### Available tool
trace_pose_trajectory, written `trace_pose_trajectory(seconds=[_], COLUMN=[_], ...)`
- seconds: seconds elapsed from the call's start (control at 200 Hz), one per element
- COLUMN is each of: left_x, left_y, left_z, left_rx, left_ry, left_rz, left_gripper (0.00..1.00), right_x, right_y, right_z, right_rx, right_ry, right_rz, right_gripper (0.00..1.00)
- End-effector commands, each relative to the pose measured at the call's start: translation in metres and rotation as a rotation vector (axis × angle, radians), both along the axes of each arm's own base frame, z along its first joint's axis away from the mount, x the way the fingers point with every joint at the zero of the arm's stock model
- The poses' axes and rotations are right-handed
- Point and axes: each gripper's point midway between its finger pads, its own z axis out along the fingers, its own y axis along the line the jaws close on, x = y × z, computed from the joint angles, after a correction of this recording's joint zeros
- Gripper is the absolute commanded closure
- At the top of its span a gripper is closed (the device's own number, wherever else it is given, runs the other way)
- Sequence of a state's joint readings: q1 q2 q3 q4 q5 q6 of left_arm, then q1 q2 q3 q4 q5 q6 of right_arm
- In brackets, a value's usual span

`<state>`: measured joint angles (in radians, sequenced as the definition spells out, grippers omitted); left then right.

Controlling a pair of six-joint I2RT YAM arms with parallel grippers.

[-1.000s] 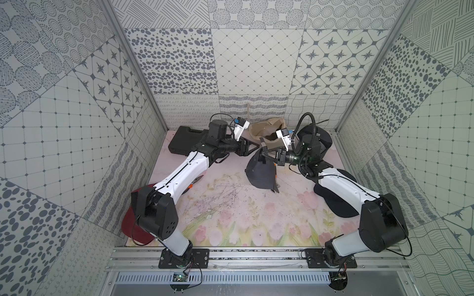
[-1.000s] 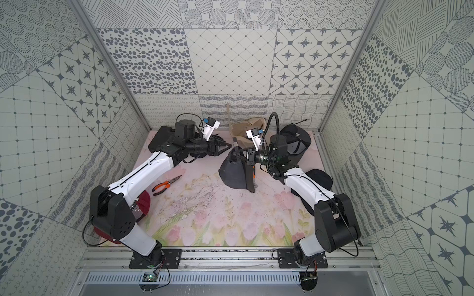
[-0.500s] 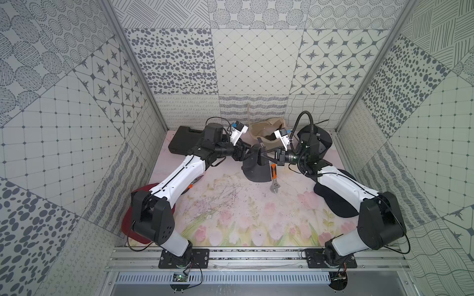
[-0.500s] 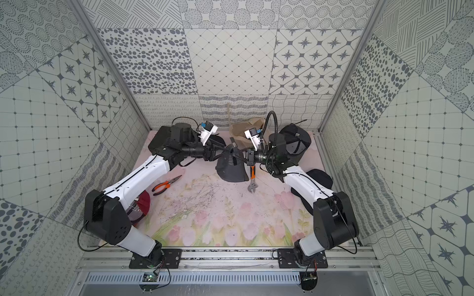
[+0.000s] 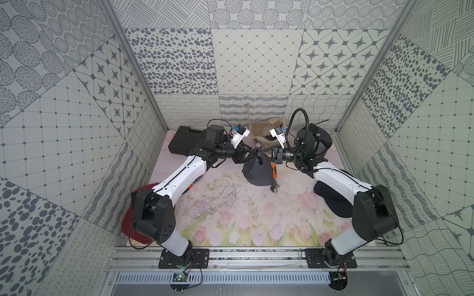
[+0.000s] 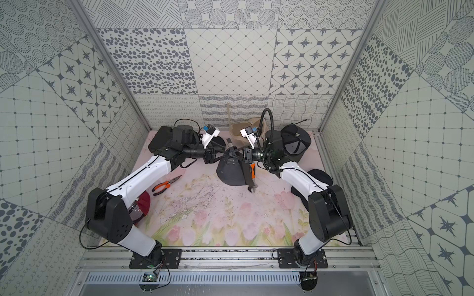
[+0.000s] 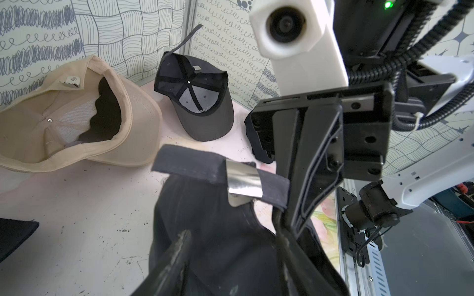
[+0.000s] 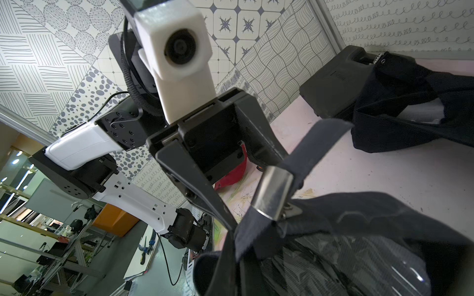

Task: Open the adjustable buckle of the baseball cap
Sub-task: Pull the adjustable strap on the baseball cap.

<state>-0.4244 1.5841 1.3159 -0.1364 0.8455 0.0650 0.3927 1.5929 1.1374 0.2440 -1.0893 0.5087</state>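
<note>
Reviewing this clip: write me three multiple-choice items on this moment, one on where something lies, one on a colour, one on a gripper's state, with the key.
1. Where does the beige fabric cap lie?
A. At the table's front edge
B. Against the back wall
C. In the near right corner

2. What colour is the curved metal buckle on the strap of the dark fabric baseball cap?
A. Silver
B. Orange
C. Black

3. How is the right gripper?
A. Open, clear of everything
B. Shut on nothing
C. Shut on the strap

Key:
1 B: a top view shows it at the foot of the back wall.
2 A: the left wrist view shows shiny silver metal.
3 C: its fingers pinch the strap beside the buckle.
</note>
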Motion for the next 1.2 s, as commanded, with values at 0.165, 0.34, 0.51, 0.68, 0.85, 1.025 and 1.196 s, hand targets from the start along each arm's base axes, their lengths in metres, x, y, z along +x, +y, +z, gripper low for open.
trace_pose_trajectory(seconds=[0.165,0.34,0.51,0.68,0.85,1.025,1.196], left_x=[0.001,-0.001,-0.003,-0.004,-0.001,0.003,-0.004], left_y=[-0.016,-0.017,-0.020,-0.020,-0.017,-0.010,-0.003], left_z=[0.012,0.015,0.014,0.013,0.012,0.013,0.017], left_rx=[-0.018,-0.023,-0.028,-0.022,-0.013,0.002,0.020], left_ry=[-0.142,-0.157,-0.156,-0.165,-0.173,-0.195,-0.250], left_rz=[-0.040,-0.052,-0.057,-0.046,-0.018,0.048,0.038], left_gripper=[0.57,0.71,0.89,1.00,1.00,0.44,0.31], right_x=[-0.013,-0.016,-0.017,-0.017,-0.020,-0.014,-0.011], right_y=[0.014,0.018,0.022,0.022,0.020,0.010,0.001], right_z=[0.028,0.031,0.033,0.036,0.038,0.031,0.029], right_rx=[0.051,0.057,0.059,0.061,0.045,0.015,0.005], right_ry=[-0.094,-0.097,-0.097,-0.102,-0.117,-0.109,-0.104], right_rz=[0.084,0.105,0.114,0.108,0.101,0.081,0.102], right_gripper=[1.00,1.00,1.00,1.00,1.00,1.00,1.00])
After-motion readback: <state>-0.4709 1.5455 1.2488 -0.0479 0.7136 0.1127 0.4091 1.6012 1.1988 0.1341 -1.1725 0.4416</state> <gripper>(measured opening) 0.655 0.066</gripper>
